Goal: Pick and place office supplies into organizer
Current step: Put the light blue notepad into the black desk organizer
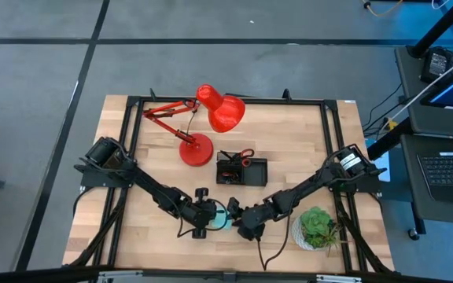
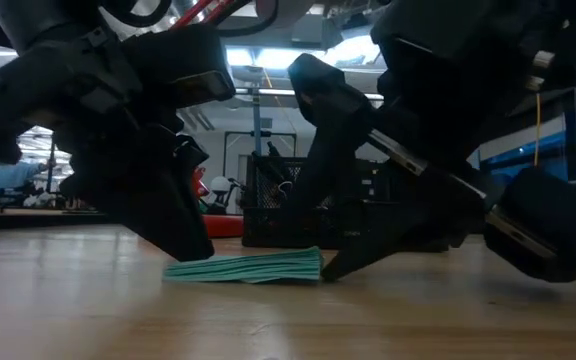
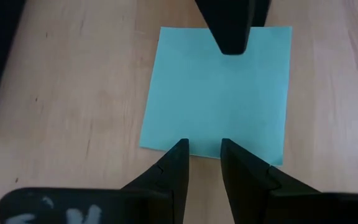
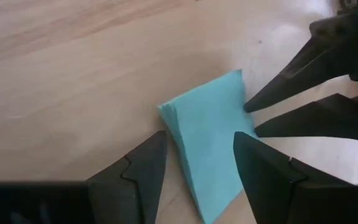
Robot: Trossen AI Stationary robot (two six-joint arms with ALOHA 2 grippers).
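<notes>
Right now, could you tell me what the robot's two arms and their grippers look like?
Both arms are dark, nearly black, built from jointed segments, with black cables trailing near them in the high view. The left gripper ends in two black wedge-shaped fingers tapering to blunt tips; faint whitish marks show on its body. The right gripper has matching black pointed fingers with a small notch along each outer edge. A white label sits near the right arm's base.

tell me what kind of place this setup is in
Probably a robotics lab or workshop, not a real office. The wooden table stands in a black metal frame on a bare grey floor, a laptop sits on a stand beside it, and the low view shows an open hall with ceiling strip lights.
</notes>
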